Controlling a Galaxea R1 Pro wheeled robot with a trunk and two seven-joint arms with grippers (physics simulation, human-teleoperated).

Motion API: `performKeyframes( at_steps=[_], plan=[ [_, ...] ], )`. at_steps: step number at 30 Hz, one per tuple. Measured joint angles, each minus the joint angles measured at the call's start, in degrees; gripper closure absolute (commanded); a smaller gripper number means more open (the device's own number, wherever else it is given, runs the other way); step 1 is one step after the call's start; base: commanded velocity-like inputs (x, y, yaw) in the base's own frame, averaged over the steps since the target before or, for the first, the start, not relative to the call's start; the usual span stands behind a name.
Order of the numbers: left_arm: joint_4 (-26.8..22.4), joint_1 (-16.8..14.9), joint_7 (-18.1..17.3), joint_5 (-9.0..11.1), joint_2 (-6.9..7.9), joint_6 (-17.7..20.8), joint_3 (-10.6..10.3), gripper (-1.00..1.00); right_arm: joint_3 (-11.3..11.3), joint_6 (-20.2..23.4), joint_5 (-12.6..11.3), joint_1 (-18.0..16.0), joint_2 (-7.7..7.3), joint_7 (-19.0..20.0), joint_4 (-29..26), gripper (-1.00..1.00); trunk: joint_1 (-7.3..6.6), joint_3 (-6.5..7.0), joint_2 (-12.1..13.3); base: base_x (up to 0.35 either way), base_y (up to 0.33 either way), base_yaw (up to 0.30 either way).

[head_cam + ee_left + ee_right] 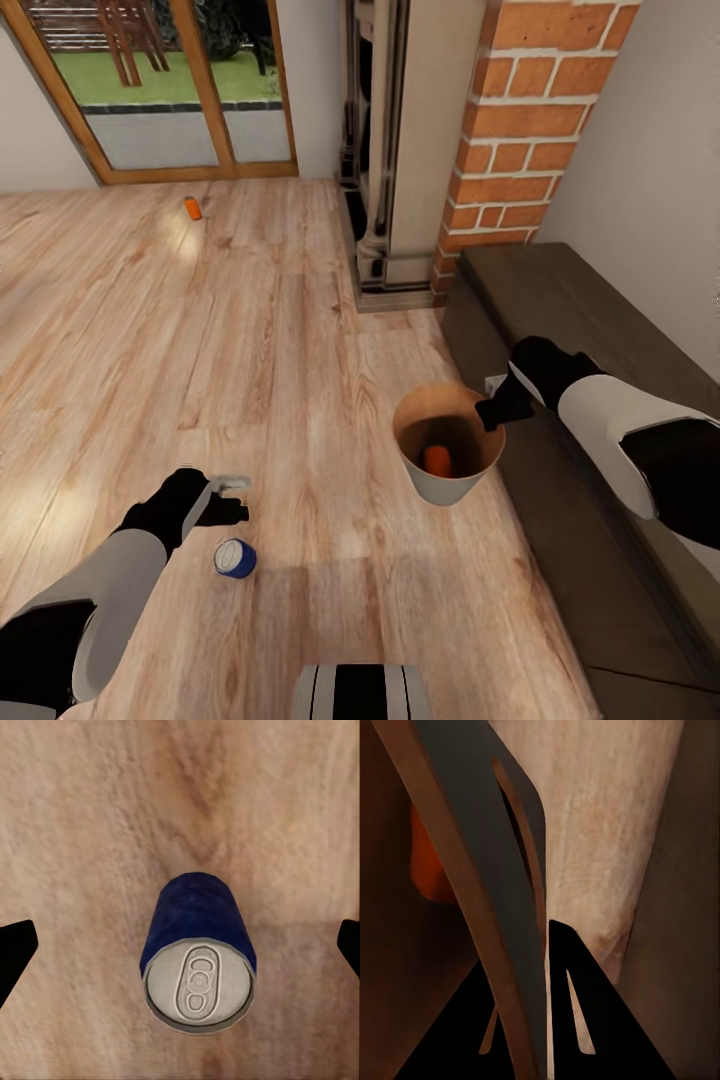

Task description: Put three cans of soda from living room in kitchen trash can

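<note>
Below, soda can (199, 960) upright between spread left jaws, untouched.

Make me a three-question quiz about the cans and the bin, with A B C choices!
1. Where is the far soda can? A near the glass doors B on the bench C in the bin
2. How many cans show in the head view? A one B three C five
3. The right gripper is: A wide open B empty, away from the bin C shut on the trash bin rim

A: it lies on the floor by the doors. B: one far, one beneath the left gripper, one binned. C: fingers pinch the wall.
</note>
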Motion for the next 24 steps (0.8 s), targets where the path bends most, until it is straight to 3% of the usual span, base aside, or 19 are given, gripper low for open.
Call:
performKeyframes(
  at_steps=[4, 9, 13, 24],
  plan=[
    [0.0, 0.1, 0.1, -0.1, -0.02, -0.1, -0.1, -1.0, 0.3, -0.1, 0.4, -0.5, 0.02, 0.0, 0.5, 1.0, 0.0, 0.0, 0.0, -0.298, -0.029, 0.0],
    [0.0, 0.1, 0.0, -0.1, -0.07, -0.2, 0.0, -1.0, 0.6, 0.1, 0.1, -5.2, 0.71, 0.0, 5.7, 1.0, -0.01, 0.0, 0.0, -0.207, -0.006, 0.0],
    [0.0, 0.1, 0.0, 0.1, -0.1, -0.2, 0.0, -1.0, 0.5, 0.1, 0.0, -9.4, 0.72, 0.0, 8.0, 1.0, 0.0, 0.0, 0.0, -0.043, -0.001, 0.0],
    [0.0, 0.1, -0.1, 0.3, -0.11, -1.0, -0.1, -1.0, 1.8, 0.0, -0.1, -13.9, 0.93, 0.0, 8.7, 1.0, -0.01, 0.0, 0.0, 0.024, 0.0, 0.0]
  ],
)
